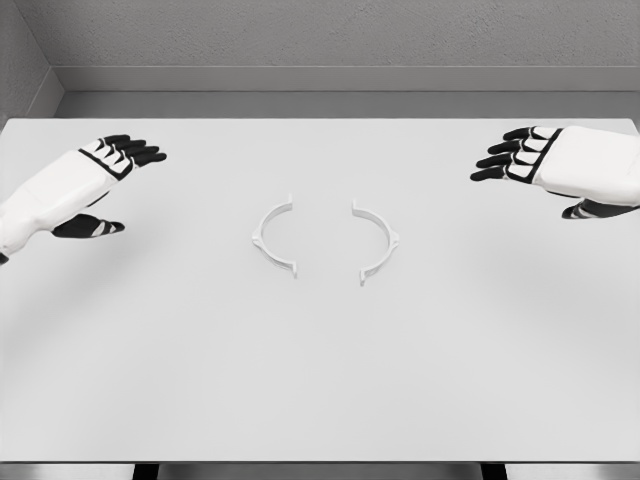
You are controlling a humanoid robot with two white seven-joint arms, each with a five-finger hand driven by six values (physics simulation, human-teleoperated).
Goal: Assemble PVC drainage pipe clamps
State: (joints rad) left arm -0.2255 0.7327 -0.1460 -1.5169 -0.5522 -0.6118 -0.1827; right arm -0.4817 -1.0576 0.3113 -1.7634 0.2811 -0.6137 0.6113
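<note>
Two white half-ring clamp pieces lie flat near the middle of the white table (320, 380), open sides facing each other with a gap between them. The left clamp half (268, 237) curves like an opening bracket and the right clamp half (383, 241) like a closing one. My left hand (118, 178) hovers over the table's left side, well apart from the left half, fingers stretched out and holding nothing. My right hand (520, 165) hangs at the far right, palm turned inward, fingers extended and empty.
A grey wall (320, 40) runs behind the table's back edge. The table's front edge lies near the bottom of the view, with two dark legs showing below it.
</note>
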